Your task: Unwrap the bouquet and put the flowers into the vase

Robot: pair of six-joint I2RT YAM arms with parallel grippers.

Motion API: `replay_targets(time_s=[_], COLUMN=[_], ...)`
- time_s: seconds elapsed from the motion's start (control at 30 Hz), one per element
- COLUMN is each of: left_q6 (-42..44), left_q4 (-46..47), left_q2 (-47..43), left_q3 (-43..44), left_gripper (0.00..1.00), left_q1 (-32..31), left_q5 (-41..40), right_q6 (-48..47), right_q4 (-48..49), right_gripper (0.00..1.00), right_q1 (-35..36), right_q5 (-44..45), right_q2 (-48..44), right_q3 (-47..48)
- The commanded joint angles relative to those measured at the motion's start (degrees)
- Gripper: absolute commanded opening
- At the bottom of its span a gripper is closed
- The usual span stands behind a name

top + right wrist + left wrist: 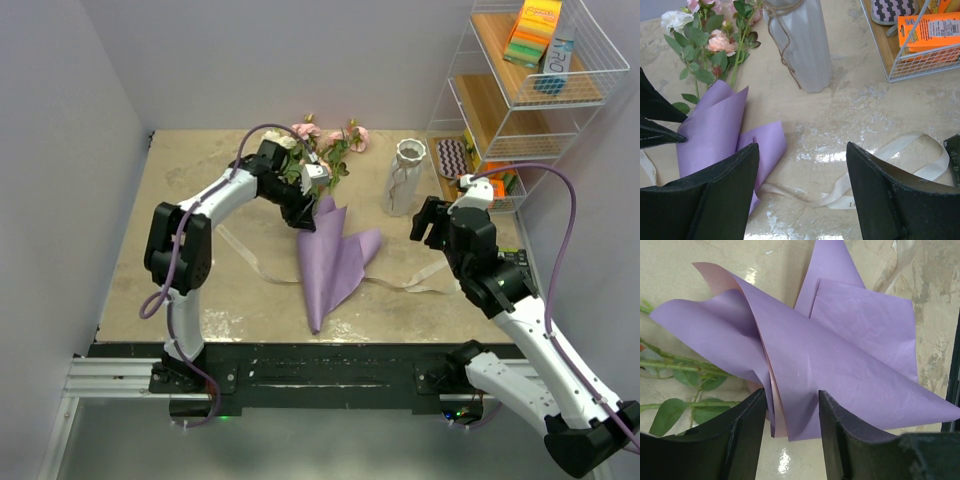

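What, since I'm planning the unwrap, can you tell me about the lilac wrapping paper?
The lilac paper is a thin matte sheet, pink inside, loosely folded into a cone with pointed flaps. It lies on the table, tip toward the near edge, green stems leaving its mouth. The left fingers straddle one upturned fold, apart. Cream ribbon trails beside it.

Matt, smooth lilac paper cone on glossy stone-look worktop; vase near the cone ribbed, matt ceramic.
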Motion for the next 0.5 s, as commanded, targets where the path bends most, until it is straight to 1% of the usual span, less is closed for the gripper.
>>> replay_targets(time_s=[0.0,0.1,0.2,0.23,0.33,0.47], left_q6=[0.6,1.3,2.8,3.5,3.9,3.1], left_q4=[0.2,-0.9,-3.2,-4.4,-6.2,-9.0], left_q2=[0.0,0.4,1.2,1.3,2.2,3.5], left_q3=[2.1,2.5,3.4,3.7,5.5,11.8], left_gripper=[0.48,0.44,0.34,0.22,0.0,0.0], left_q1=[-0.5,-0.5,-0.5,-0.5,-0.4,-0.3], left_q5=[2.0,2.0,2.0,2.1,2.1,1.6], right_q6=[0.1,0.0,0.0,0.1,0.2,0.2], right_q4=[1.3,1.3,1.3,1.3,1.4,1.4], right_gripper=[0.74,0.74,0.74,0.74,0.74,0.74], right_q1=[0.1,0.1,0.0,0.1,0.0,0.1], right_q5=[-1.2,-1.1,-1.0,-1.0,-0.9,-0.7], right_q2=[-0.3,-0.3,-0.1,-0.1,0.0,0.2], right_q3=[-0.7,-0.5,-0.5,-0.5,-0.5,-0.2])
